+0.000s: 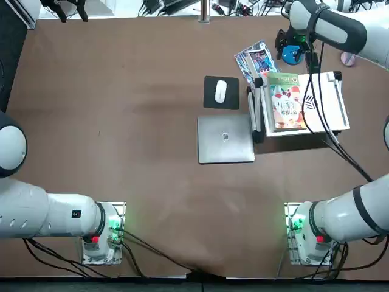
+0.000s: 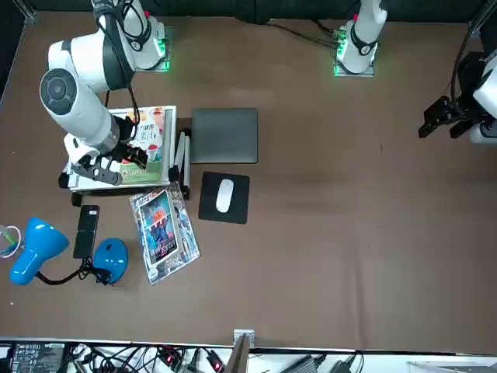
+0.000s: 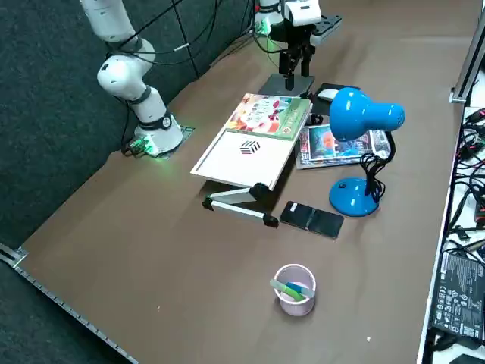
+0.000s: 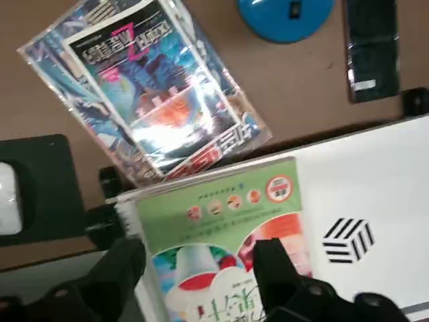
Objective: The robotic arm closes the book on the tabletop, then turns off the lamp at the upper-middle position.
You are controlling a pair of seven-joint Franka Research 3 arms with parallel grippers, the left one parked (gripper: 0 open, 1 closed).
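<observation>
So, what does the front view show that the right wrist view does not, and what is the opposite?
Only the front view: the blue lamp head, its black bendy stem and the pink-rimmed cup.

Only the right wrist view: the striped logo on the white stand.

Both: that stand, the green-covered book lying on it, the plastic-wrapped magazine, the black phone, the blue lamp base, the white mouse and the right gripper, open over the book.
</observation>
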